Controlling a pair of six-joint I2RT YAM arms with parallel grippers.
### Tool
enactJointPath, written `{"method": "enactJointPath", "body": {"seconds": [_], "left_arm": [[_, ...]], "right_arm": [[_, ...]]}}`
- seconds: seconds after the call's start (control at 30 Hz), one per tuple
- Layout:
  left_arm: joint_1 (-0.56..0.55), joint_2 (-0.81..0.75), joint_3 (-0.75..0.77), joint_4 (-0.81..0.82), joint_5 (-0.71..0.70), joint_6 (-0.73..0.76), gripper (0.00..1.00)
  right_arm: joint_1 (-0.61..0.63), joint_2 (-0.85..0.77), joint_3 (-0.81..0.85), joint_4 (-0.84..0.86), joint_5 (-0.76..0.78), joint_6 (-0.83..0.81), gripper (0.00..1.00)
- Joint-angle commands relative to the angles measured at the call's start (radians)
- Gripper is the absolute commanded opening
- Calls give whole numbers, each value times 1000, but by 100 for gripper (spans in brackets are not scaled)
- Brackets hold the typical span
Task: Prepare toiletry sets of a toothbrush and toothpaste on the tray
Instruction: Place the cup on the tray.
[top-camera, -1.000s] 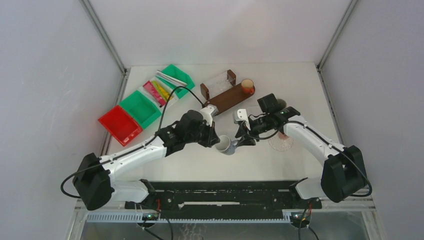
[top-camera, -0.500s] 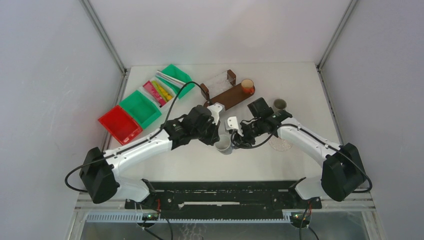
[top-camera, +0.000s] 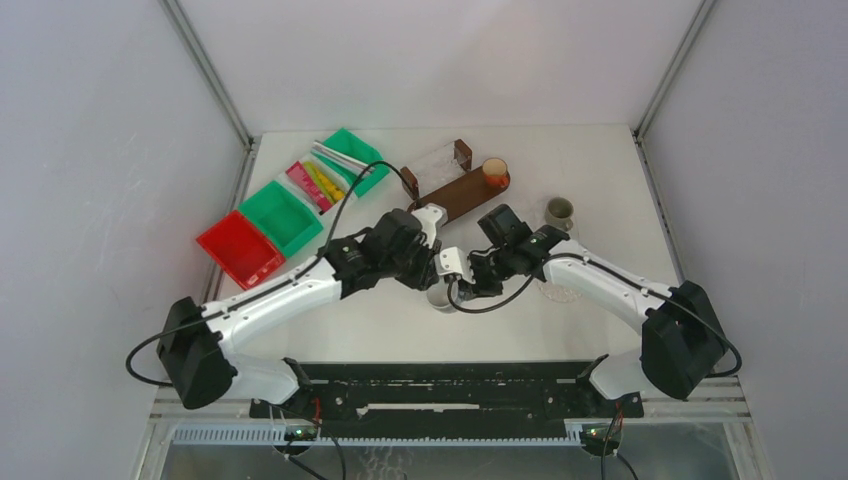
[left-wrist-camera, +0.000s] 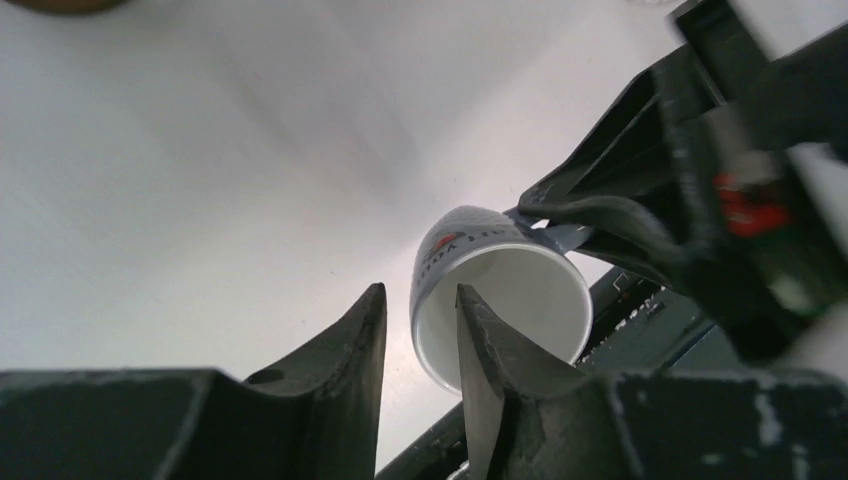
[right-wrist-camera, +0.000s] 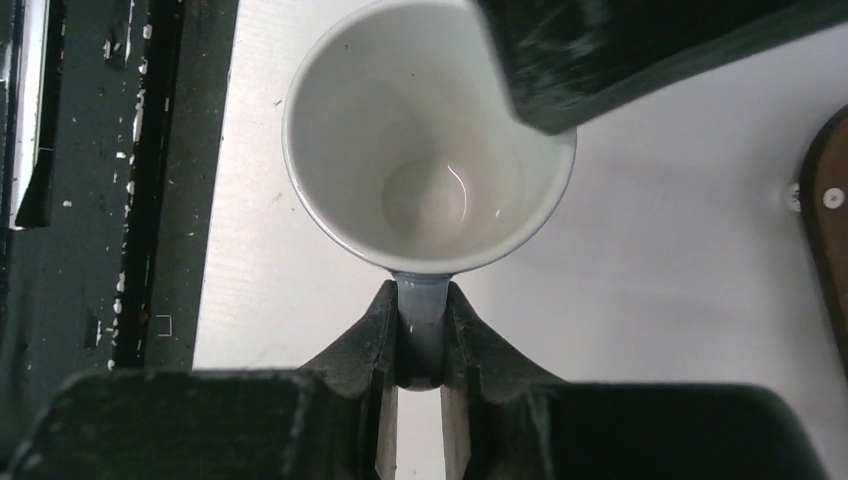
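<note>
Now R gripper (right-wrist-camera: 420, 312) pinches grey mug (right-wrist-camera: 430, 150) handle, L gripper (left-wrist-camera: 420, 296) at rim

empty grey mug (right-wrist-camera: 430, 150), white inside, mid-table, its handle between the right jaws

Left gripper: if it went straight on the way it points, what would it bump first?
Probably the grey mug: its rim sits right ahead of the left gripper. The right gripper holds its handle. Depth is unclear.

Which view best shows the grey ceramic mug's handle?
Right wrist: it looks into the grey ceramic mug, its handle clamped in the right pincer. Left wrist shows its rim inside the left pincer; top external barely shows it.
</note>
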Motion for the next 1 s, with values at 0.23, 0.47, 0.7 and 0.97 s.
{"method": "enactJointPath", "body": {"seconds": [0.23, 0.47, 0.7, 0.97], "left_arm": [[7, -381, -263, 373, -198, -21, 58], [12, -568, -499, 576, -401, -34, 93], [24, -649, -679, 801, -529, -60, 100], [25, -631, -738, 848, -587, -121, 100]], "right_arm": [[-113, -15, 66, -15, -232, 57, 0], [-259, -14, 70, 73, -397, 231, 0], [-302, -10, 70, 323, -276, 458, 0], [-305, 145, 194, 567, -134, 662, 0]]}}
